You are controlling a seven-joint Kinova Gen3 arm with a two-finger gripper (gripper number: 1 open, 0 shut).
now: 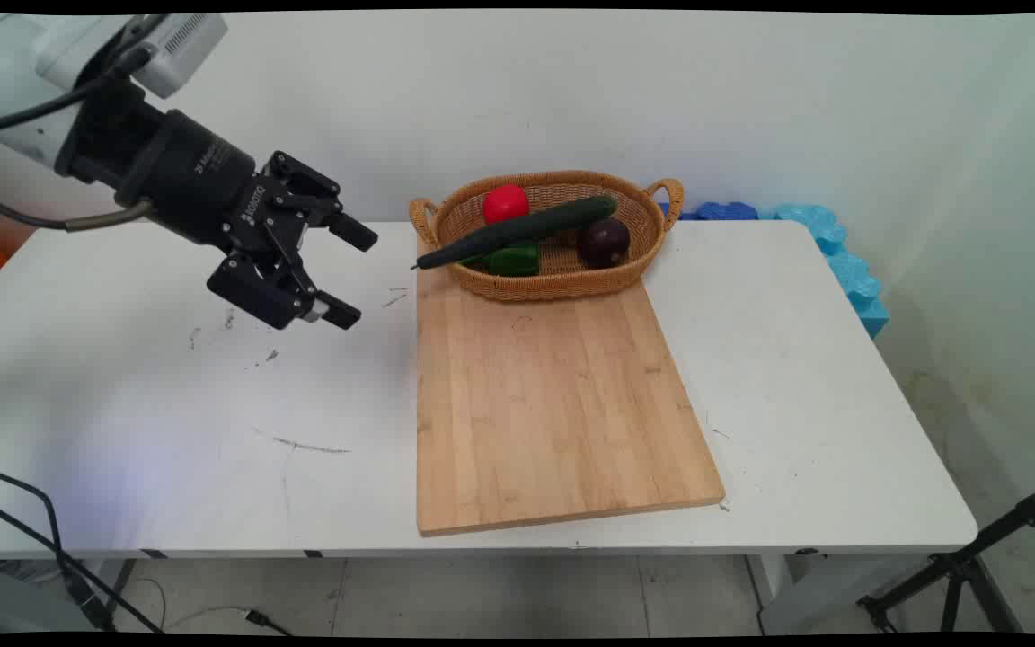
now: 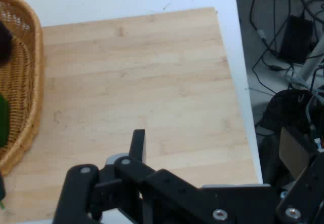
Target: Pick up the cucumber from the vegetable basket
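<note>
The gripper (image 1: 349, 274) hangs above the table (image 1: 167, 422), fingers (image 1: 352, 232) spread apart, nothing between them. Just beyond the fingertips lies the board (image 1: 553, 404); farther off, the basket (image 1: 540, 274) holds a cucumber (image 1: 517, 232), tomato (image 1: 506, 203), pepper (image 1: 512, 261) and plum (image 1: 605, 241).

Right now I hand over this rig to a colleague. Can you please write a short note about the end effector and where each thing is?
End effector: open, holding nothing, raised above the bare table left of the cutting board, pointing toward it.
Cutting board: lies flat at the table's middle, nothing on its open part.
Wicker basket: rests on the board's far end. It holds a red tomato, a dark purple fruit and a green pepper.
Cucumber: lies slanted across the basket, its tip sticking out over the left rim.
Done and left: no task was given, so nothing to report.
</note>
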